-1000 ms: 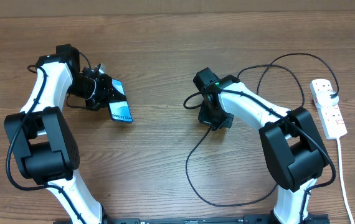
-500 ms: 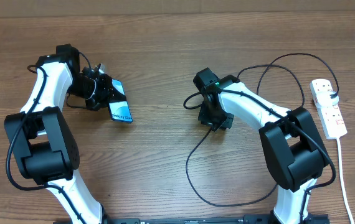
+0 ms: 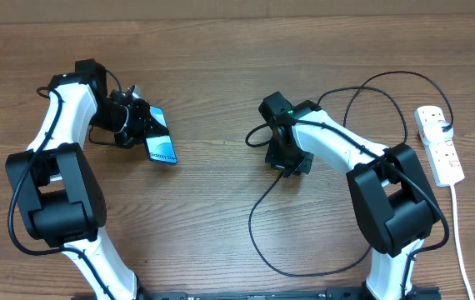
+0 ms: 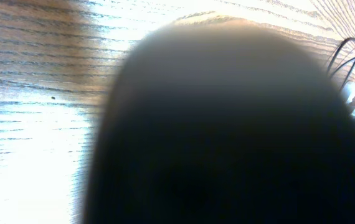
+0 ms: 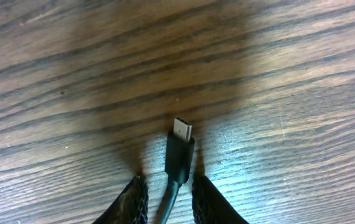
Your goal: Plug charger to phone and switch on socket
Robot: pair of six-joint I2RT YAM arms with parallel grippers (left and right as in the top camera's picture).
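My left gripper (image 3: 137, 125) is shut on the phone (image 3: 161, 143), which has a light blue screen and tilts up off the table at the left. The left wrist view is almost filled by a dark blur, so its fingers are hidden there. The charger is a thin black cable (image 3: 254, 208) looping across the right half. Its small connector tip (image 5: 180, 149) lies on the wood between the fingers of my right gripper (image 5: 168, 186), with a gap on each side. The right gripper (image 3: 292, 165) is low over the table centre. The white socket (image 3: 440, 146) lies far right.
The socket's thick white cord (image 3: 462, 242) runs down the right edge toward the front. A black plug sits in the socket's far end (image 3: 444, 127). Cable loops lie around the right arm's base. Bare wood separates the two grippers.
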